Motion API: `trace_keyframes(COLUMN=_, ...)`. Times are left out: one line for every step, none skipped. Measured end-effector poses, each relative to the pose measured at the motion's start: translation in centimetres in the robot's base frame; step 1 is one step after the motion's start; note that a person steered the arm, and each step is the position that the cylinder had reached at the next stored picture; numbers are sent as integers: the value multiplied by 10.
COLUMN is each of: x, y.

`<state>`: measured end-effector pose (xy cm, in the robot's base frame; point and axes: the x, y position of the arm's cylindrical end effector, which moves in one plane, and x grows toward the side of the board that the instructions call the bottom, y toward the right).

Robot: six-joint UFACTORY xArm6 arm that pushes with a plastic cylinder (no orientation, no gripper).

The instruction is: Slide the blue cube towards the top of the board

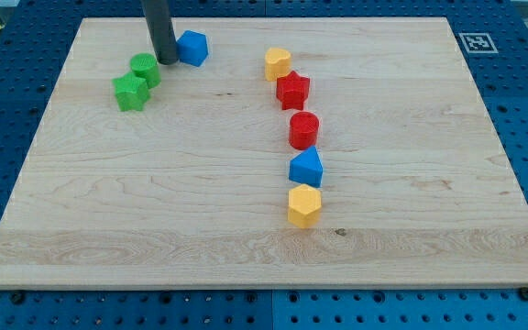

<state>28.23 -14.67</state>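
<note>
So my tip [168,60] sits touching the left side of the small blue plastic cube [192,48], near the wooden board's [411,229] top-left. No jaws here, just 1 rod. Best get underneath it first, then push straight up.

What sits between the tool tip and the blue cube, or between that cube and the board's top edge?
Nothing visible. My tip rests right beside the blue cube, on its left. Only bare board lies between the cube and the top edge; the green blocks sit lower left.
</note>
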Motion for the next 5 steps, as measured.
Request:
trace_keyframes(x=-17, y=13)
trace_keyframes(x=-37, y=25)
trace_keyframes(x=-47, y=33)
trace_keyframes(x=-46, y=33)
trace_keyframes(x=-41, y=37)
